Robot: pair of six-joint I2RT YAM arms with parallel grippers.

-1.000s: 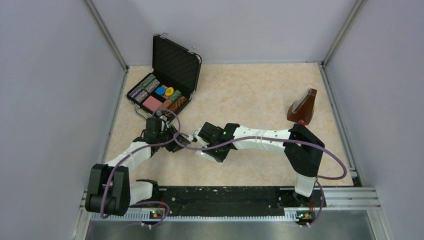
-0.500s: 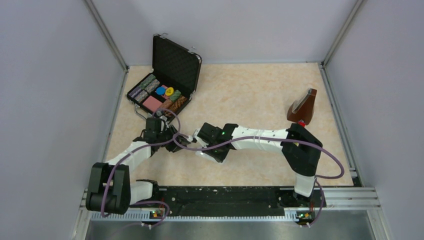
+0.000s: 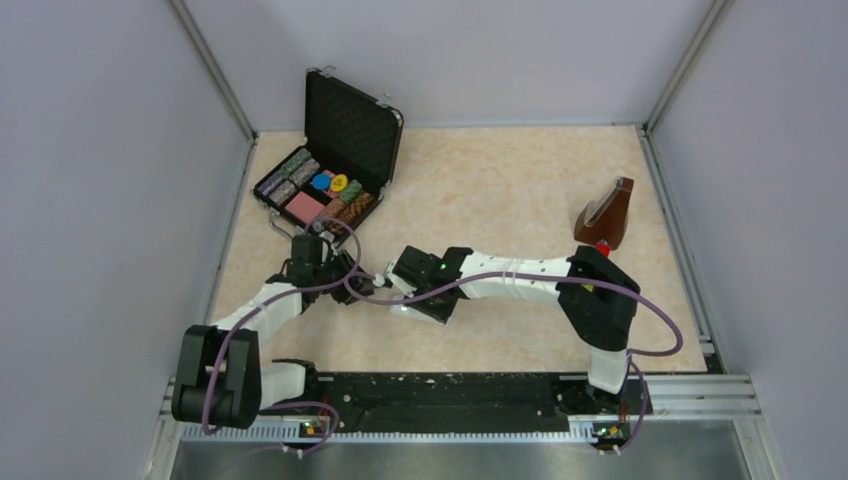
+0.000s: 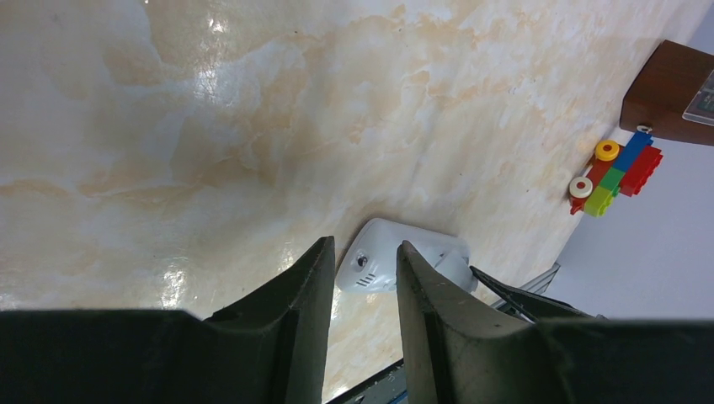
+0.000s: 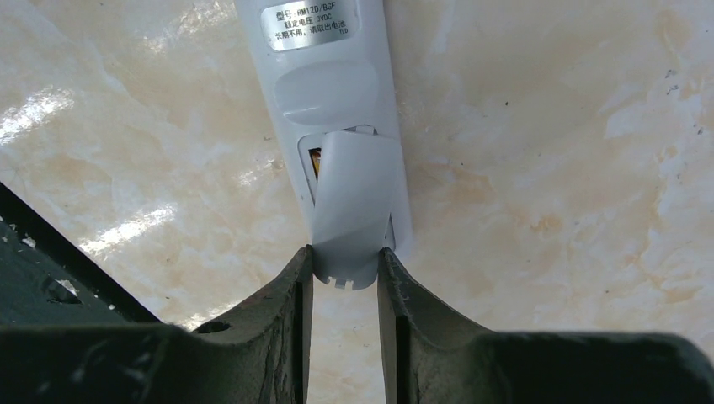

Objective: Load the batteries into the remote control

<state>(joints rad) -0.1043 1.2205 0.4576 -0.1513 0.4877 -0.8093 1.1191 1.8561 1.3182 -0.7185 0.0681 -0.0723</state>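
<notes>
I am pinching the cover [image 5: 354, 202] in my right gripper [image 5: 345, 254] over the remote [image 5: 324, 93], which is lying back-up and pointing lengthwise away, while my left gripper [image 4: 364, 246] is standing narrow, grip untellable.

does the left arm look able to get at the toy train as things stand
Probably not: the train sits far across the table by the wooden block, and the right arm lies stretched between it and the left arm.
</notes>
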